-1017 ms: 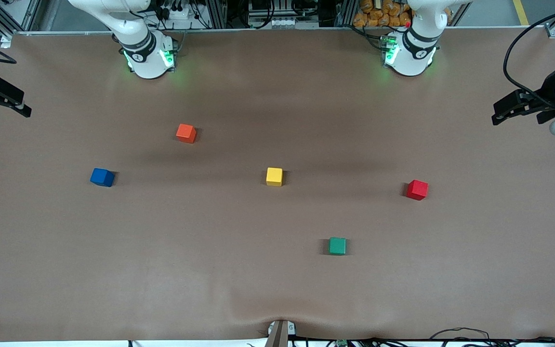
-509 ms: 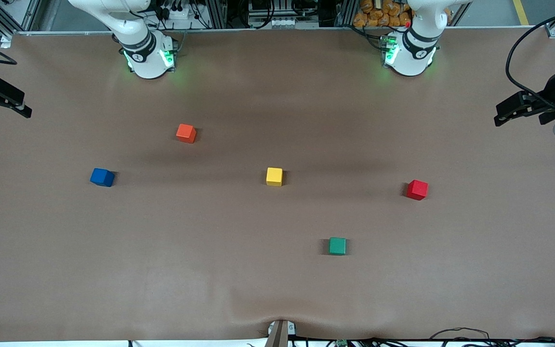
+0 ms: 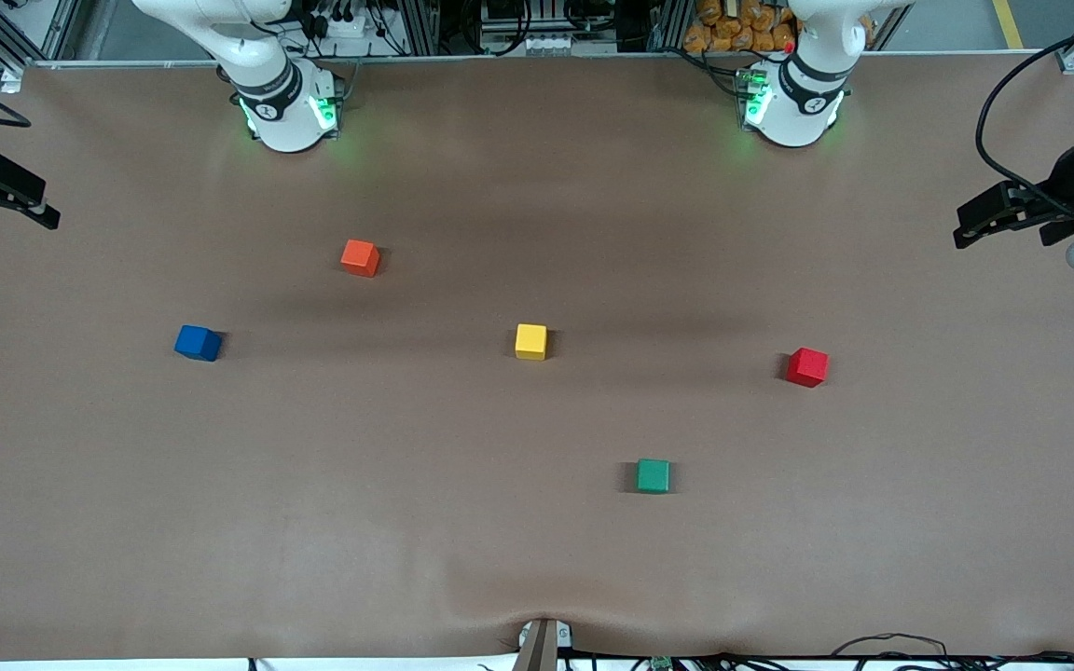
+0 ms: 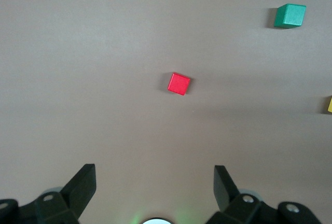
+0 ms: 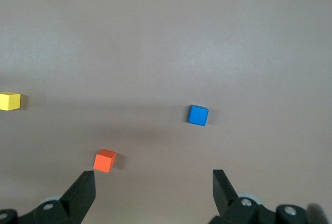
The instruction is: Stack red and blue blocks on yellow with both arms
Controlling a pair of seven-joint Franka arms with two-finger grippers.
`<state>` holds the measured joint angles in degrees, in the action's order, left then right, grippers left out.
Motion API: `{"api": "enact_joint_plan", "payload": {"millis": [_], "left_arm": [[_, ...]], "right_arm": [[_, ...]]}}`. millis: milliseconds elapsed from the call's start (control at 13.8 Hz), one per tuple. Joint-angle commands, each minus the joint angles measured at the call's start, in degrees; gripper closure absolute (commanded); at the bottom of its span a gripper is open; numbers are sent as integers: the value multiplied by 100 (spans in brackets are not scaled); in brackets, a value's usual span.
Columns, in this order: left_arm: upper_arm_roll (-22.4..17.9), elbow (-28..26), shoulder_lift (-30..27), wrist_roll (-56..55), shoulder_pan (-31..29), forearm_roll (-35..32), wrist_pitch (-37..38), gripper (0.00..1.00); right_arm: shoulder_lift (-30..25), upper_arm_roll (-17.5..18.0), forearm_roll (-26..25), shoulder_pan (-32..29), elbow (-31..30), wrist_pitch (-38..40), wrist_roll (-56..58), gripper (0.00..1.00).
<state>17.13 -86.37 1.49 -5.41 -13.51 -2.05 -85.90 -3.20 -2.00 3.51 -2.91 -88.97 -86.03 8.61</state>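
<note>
You've got five cubes on the table (image 3: 537, 559), one of each colour: one red cube (image 3: 807, 366), one blue cube (image 3: 198, 343), one yellow cube (image 3: 530, 341), one orange-red cube (image 3: 360, 257) and one green cube (image 3: 653, 475). None sits on another, so that's five singles and zero stacks. You're working with two arms, each carrying one gripper: the left gripper (image 3: 998, 212) and the right gripper (image 3: 1, 194), two fingers apiece. Two green-lit bases, one per arm.
</note>
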Motion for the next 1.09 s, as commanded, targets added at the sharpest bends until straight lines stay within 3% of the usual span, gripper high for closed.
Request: {"api": "enact_joint_plan", "payload": {"millis": [0, 1017], "left_arm": [[36, -117, -61, 22, -38, -32, -103, 0], [36, -337, -105, 22, -47, -14, -287, 0]], "right_arm": [[48, 33, -61, -60, 99, 24, 0, 0], [74, 24, -43, -60, 135, 60, -8, 0]]}}
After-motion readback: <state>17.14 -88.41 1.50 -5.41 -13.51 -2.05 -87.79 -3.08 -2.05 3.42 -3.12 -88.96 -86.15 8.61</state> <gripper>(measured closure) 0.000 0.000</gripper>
